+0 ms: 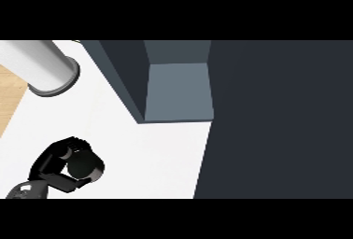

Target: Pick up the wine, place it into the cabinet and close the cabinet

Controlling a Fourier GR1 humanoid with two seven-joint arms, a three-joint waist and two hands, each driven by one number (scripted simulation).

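The dark wine bottle shows end-on at the lower left of the head view. The dark grey cabinet (pixel 124 79) stands at the back middle of the white counter (pixel 151 154), and its lighter grey inside (pixel 178 91) is exposed. A broad dark panel (pixel 276 116) fills the whole right side of the view; whether it is the cabinet's door or its body I cannot tell. My left hand (pixel 72 165) rests at the lower left over the counter, well short of the cabinet, fingers curled around the bottle. My right hand is out of view.
A tall pale grey cylinder (pixel 48 65) with a darker rim stands at the back left, near the counter's left edge. Beyond that edge lies a wooden floor (pixel 10 98).
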